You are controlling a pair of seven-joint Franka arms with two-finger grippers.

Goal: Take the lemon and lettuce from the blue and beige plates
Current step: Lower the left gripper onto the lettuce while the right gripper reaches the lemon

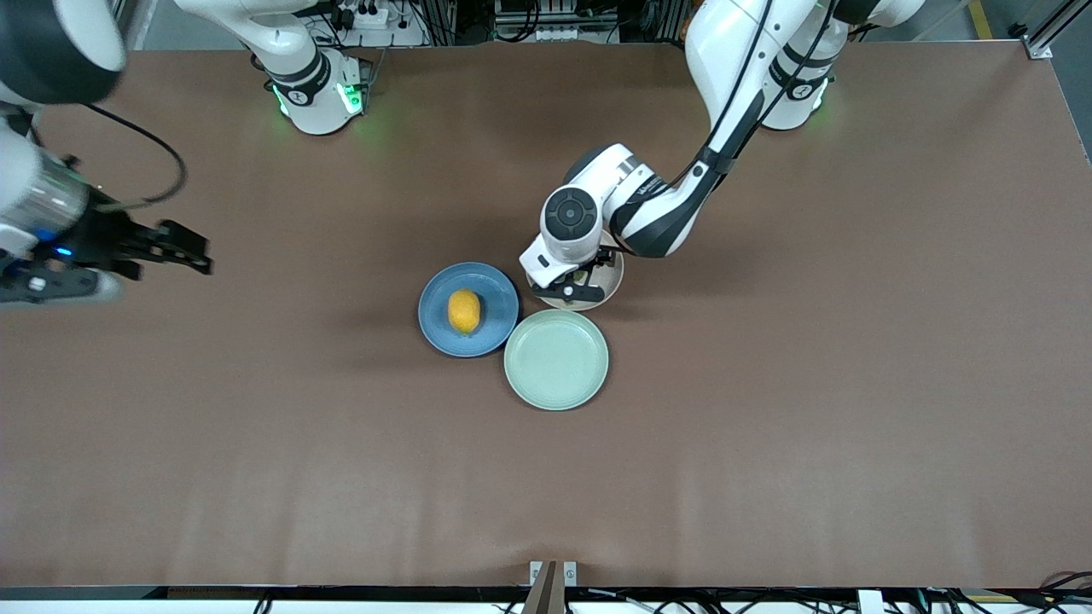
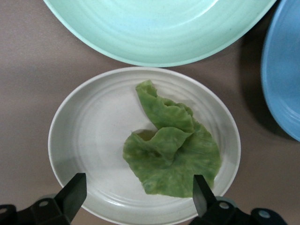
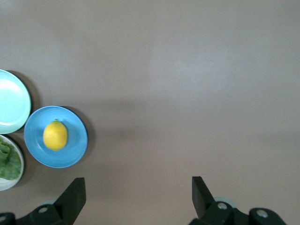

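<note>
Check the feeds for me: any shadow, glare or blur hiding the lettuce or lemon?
Front view: left arm and left gripper cover most of the lettuce; lemon clear. Left wrist view: lettuce sharp, evenly lit on the beige plate. Right wrist view: lemon small but unshadowed.

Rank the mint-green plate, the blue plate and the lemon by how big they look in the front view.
1. Mint-green plate and blue plate: about equal, too close to rank.
2. Lemon: far smaller, lying on the blue plate.
</note>
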